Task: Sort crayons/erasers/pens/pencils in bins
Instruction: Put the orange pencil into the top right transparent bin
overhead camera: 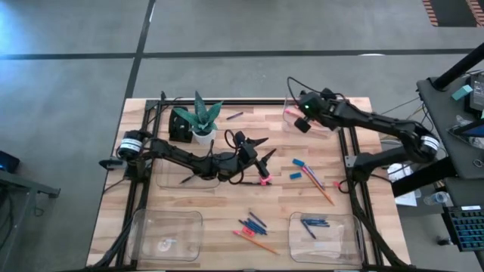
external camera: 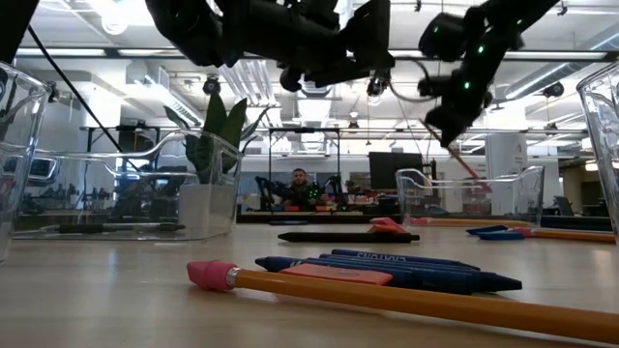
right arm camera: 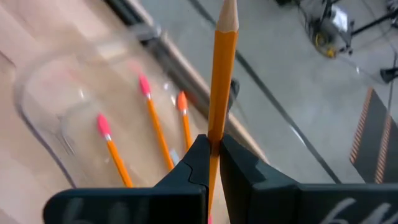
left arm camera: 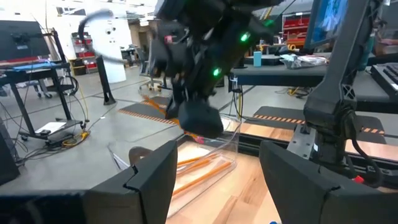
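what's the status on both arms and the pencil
Right gripper shut on pencil over far-right bin. Left gripper open, mid-table. Nothing in the way.

Wooden table [overhead camera: 227,208], black-framed, on grey floor; 4 clear bins: far-right bin [overhead camera: 291,113], left-middle bin [overhead camera: 168,175], near-left bin [overhead camera: 166,234], near-right bin [overhead camera: 327,236] holding blue sticks; potted plant [overhead camera: 203,121] at far left beside a black block [overhead camera: 181,127]; left gripper [overhead camera: 266,162] mid-table, fingers apart above a pink item [overhead camera: 265,181]; right gripper [overhead camera: 302,121] over the far-right bin; loose blue erasers [overhead camera: 296,169] and a pencil [overhead camera: 321,189] right of centre; cluster of blue sticks and pencils [overhead camera: 253,230] near the front edge.
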